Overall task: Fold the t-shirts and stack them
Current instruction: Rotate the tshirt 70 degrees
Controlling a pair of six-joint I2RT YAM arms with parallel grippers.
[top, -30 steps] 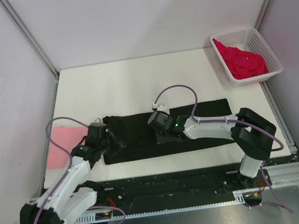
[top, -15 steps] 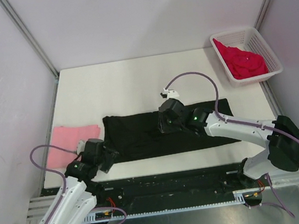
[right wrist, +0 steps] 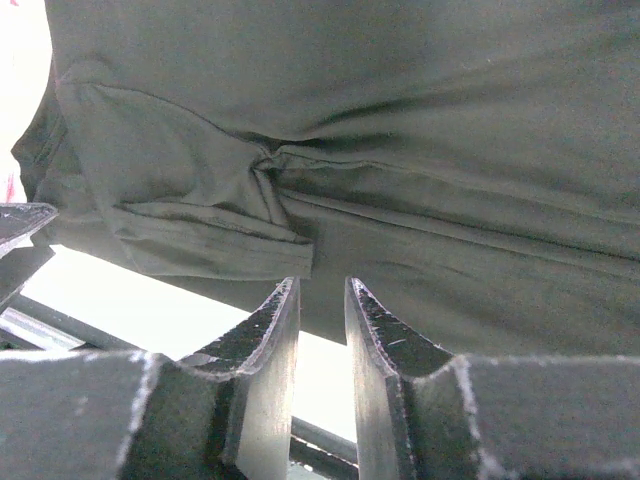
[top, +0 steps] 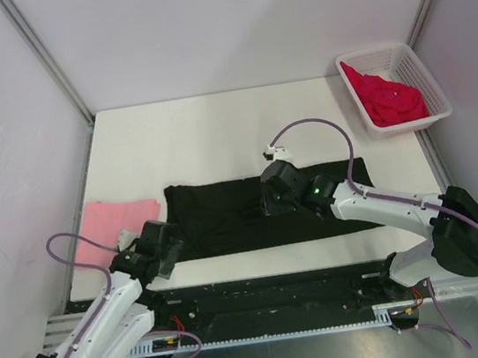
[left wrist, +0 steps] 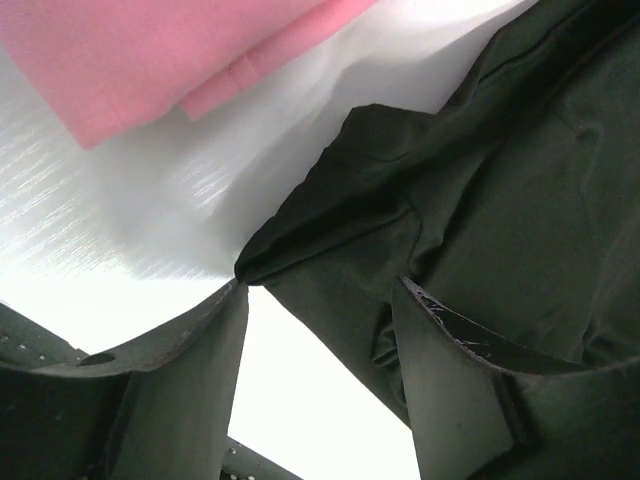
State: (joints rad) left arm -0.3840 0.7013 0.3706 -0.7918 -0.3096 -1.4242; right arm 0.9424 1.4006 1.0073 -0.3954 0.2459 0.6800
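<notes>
The black t-shirt (top: 227, 221) lies folded into a long strip across the near part of the table. My left gripper (top: 161, 248) is open at its near-left corner; in the left wrist view the gripper (left wrist: 322, 290) has its jaws spread wide, with the shirt's corner (left wrist: 330, 210) just past the tips. My right gripper (top: 275, 196) hovers over the middle of the strip. In the right wrist view the gripper (right wrist: 321, 287) holds nothing, its jaws a narrow gap apart above the black cloth (right wrist: 400, 120). The pink t-shirt (top: 107, 222) lies folded at the left and shows in the left wrist view (left wrist: 150, 50). The red t-shirt (top: 388, 97) is bunched in the basket.
The white lattice basket (top: 408, 53) stands at the back right corner of the white table (top: 215, 138). Grey walls and metal posts close in the back and sides. The table's near edge runs just below the black shirt.
My right gripper rose over the shirt's middle. My left gripper drew back from the shirt's left end to its near-left corner.
</notes>
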